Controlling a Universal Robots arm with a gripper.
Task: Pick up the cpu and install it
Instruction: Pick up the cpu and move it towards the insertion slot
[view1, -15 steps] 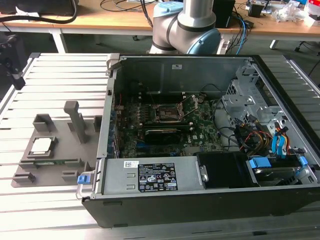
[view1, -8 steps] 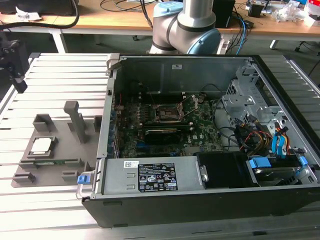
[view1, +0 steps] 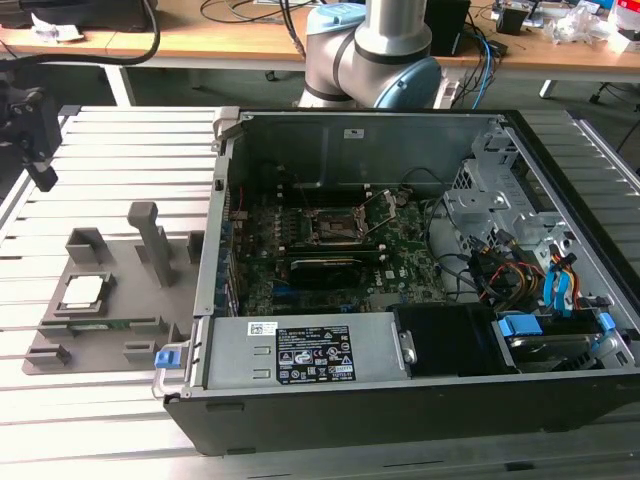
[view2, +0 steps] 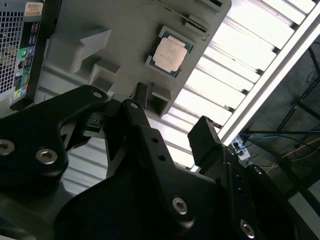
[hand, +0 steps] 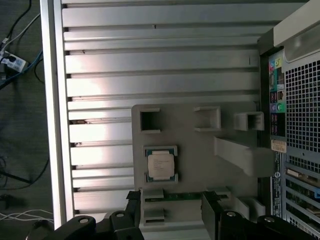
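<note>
The cpu (view1: 83, 291) is a small square chip with a silvery top. It lies flat in a recess of the grey fixture plate (view1: 120, 345), at the exterior view's left of the open computer case (view1: 400, 400). The chip also shows in both wrist views, cpu (view2: 170, 52) and cpu (hand: 161, 165). My gripper (hand: 171, 202) hangs above the plate, a short way off the chip, open with nothing between its black fingers (view2: 204, 136). The black socket frame (view1: 335, 226) on the motherboard holds no chip.
The arm's black wrist (view1: 22, 115) is high at the exterior view's left edge. Grey posts (view1: 150, 240) rise from the fixture plate, and a green memory strip (view1: 100, 323) lies beside the chip. A long dark card (view1: 325, 268) sits below the socket. Cables and drive bays (view1: 520, 270) crowd the case's other end.
</note>
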